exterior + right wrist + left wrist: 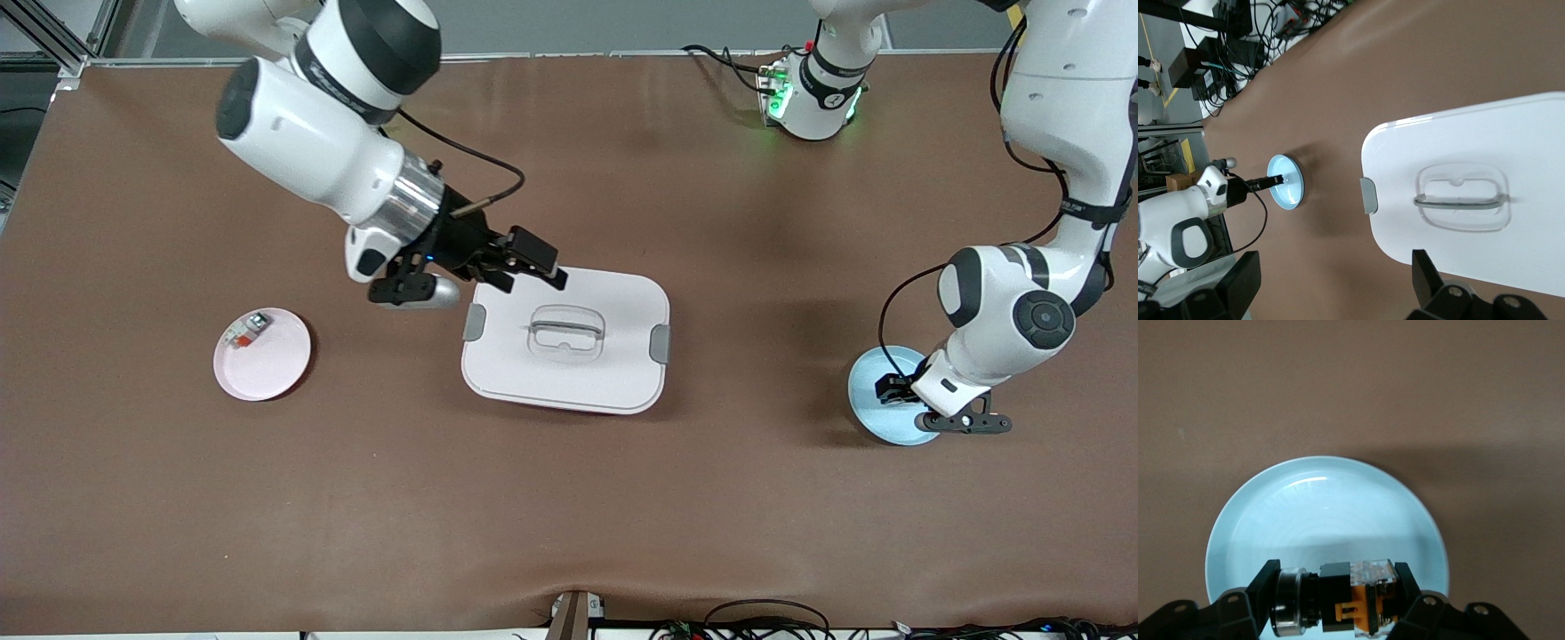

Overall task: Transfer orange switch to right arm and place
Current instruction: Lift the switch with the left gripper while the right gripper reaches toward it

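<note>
Nearest the front camera, toward the left arm's end of the table, sits a pale blue plate (pixel 867 391), and the left gripper (pixel 900 391) is down at it. Its two fingers (pixel 1265 590) stand on either side of the orange switch (pixel 1355 597) and press against its ends: the jaws are clamped on the part. Left wrist view shows the switch lying crosswise between the fingers, a metal ring at one end, black body in the middle, orange band under a clear cap at the other end, all over the blue plate's surface; contact with the plate cannot be judged. Toward the right arm's end of the table, about as near the camera, a pink plate (pixel 276 369) carries a small white part with red marks (pixel 246 332). Mid-table lies a white rectangular lid (pixel 622 311) with grey side clips and a clear recessed handle (pixel 566 333). Right gripper (pixel 524 267) hangs over the lid's edge on the side toward the robot bases, fingers spread apart and holding nothing; right wrist view shows mostly bare table between its open fingers (pixel 1238 280), the lid ahead and to the right. Brown table (pixel 569 516) underlies everything.
</note>
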